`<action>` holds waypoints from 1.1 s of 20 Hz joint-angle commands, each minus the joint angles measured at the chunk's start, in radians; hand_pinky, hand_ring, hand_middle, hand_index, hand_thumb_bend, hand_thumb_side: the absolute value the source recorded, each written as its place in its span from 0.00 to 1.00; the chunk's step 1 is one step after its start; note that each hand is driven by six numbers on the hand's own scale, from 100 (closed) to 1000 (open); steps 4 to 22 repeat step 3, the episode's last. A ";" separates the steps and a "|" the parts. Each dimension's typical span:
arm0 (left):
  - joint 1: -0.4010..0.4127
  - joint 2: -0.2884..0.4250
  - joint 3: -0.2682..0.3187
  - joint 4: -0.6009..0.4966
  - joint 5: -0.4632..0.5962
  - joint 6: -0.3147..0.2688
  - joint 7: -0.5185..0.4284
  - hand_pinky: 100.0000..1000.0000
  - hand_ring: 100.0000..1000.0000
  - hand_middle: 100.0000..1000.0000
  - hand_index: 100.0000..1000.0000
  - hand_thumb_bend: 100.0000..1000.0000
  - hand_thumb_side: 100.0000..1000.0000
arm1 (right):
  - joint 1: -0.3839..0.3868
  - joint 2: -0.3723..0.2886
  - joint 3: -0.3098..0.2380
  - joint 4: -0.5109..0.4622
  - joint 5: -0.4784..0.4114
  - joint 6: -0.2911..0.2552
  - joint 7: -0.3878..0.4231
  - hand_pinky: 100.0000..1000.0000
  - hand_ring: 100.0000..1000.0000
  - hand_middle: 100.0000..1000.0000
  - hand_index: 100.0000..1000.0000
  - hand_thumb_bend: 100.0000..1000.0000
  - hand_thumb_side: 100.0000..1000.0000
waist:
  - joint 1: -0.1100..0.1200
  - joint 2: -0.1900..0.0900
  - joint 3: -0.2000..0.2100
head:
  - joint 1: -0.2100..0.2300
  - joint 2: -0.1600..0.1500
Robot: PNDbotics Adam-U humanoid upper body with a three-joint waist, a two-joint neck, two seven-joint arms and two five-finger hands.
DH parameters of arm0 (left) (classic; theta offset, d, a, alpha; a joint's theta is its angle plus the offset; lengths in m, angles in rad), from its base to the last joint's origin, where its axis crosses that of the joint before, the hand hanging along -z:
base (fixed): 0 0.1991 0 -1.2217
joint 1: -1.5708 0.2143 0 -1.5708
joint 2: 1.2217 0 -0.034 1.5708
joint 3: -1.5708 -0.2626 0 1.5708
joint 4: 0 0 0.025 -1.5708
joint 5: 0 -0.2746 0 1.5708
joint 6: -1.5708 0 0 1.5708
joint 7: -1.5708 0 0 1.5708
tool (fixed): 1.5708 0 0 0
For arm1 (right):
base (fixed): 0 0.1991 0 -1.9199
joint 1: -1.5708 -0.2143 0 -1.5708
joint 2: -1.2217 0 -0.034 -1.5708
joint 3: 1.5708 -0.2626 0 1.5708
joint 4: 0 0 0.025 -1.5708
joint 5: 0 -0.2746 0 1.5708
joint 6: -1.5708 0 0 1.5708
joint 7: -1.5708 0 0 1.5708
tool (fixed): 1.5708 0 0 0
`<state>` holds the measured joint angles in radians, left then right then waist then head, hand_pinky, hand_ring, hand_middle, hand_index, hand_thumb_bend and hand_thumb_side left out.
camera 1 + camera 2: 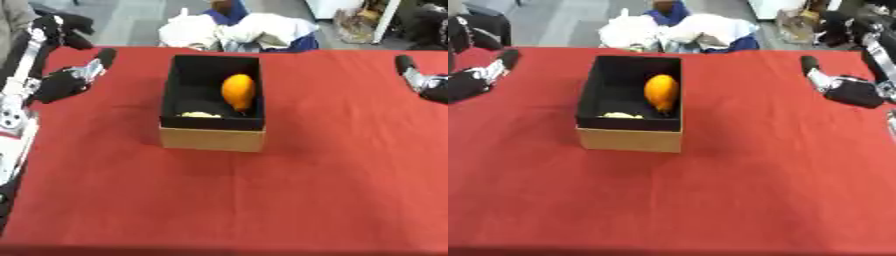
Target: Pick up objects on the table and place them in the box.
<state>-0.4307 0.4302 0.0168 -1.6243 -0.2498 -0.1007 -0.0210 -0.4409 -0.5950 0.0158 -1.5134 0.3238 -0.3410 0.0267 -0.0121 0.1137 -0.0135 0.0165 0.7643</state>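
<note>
Inside, one box (213,137) holds two things — orange fruit (238,91), pale piece (200,114); both hands released.

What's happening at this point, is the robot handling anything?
Nothing is being held right now. The box sits on the red table with an orange fruit and a pale object already inside. The left robot hand hovers over the table's left side and the right robot hand over its right side, both open and empty. No loose items show on the cloth around the box.
</note>
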 commanded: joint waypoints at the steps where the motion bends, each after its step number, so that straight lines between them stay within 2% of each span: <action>1: 0.003 0.008 0.022 -0.020 0.015 0.003 0.008 0.62 0.54 0.58 0.72 0.41 0.45 | -0.004 -0.009 -0.022 -0.025 -0.017 0.008 -0.021 0.66 0.69 0.69 0.91 0.08 0.41 | 0.001 -0.006 0.001 | -0.002 0.006; 22: 0.013 0.004 0.026 -0.010 0.023 0.005 0.011 0.62 0.53 0.58 0.72 0.41 0.46 | 0.001 -0.004 -0.026 -0.026 -0.023 0.013 -0.030 0.66 0.68 0.69 0.91 0.08 0.41 | 0.001 -0.001 0.001 | -0.007 0.006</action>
